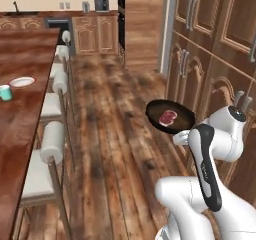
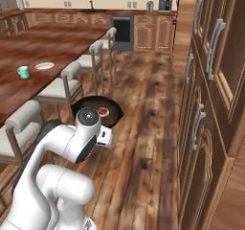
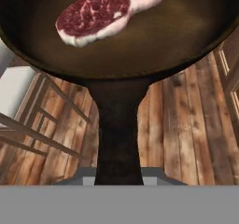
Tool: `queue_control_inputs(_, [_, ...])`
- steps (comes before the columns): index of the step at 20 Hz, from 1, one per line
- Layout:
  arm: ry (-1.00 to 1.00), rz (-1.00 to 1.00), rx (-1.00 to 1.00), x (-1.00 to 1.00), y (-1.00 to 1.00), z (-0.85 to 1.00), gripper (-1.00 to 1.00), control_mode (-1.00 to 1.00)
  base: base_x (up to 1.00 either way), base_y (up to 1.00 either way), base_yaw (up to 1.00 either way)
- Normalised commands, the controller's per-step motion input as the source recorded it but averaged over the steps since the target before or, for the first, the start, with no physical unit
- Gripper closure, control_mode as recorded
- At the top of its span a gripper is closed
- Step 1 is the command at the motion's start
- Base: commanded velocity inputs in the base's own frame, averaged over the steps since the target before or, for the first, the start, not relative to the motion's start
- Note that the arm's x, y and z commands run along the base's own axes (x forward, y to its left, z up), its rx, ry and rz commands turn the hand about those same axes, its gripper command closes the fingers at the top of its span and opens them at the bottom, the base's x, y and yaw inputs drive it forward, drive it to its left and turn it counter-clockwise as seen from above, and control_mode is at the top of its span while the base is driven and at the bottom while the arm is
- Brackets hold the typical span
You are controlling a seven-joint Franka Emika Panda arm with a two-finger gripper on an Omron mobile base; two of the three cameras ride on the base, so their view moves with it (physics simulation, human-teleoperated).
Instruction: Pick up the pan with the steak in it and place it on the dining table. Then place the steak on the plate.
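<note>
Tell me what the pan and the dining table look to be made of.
The round black frying pan looks like dark cast metal: matte brownish-black, thick handle, faint sheen. The long reddish-brown dining table looks like varnished wood: visible grain, glossy reflections.

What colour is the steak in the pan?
Dark red with white marbling and a pale pinkish fat edge; the steak shows best in the hand view.

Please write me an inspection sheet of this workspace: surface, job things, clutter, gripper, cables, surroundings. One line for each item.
Surface: dining table, glossy wood, pan not yet on it.
Job's things: pan carried in the air over the floor, steak lying inside; plate on the table, bare.
Clutter: teal cup beside the plate.
Gripper: fingertips hidden; pan handle runs to it.
Cables: nothing seen.
Surroundings: stools along the table, tall cabinets, wood floor.
</note>
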Motion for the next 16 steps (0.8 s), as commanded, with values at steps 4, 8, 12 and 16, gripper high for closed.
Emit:
queue_control_inputs(4, [0.0,0.0,0.0,0.0,0.0,0.0,1.0,1.0,1.0,-0.23,-0.1])
queue_control_inputs(8, [0.0,0.0,0.0,0.0,0.0,0.0,1.0,1.0,1.0,-0.13,-0.08])
queue_control_inputs(12, [0.0,0.0,0.0,0.0,0.0,0.0,1.0,1.0,1.0,-0.09,-0.08])
queue_control_inputs(16, [0.0,0.0,0.0,0.0,0.0,0.0,1.0,1.0,1.0,-0.05,-0.09])
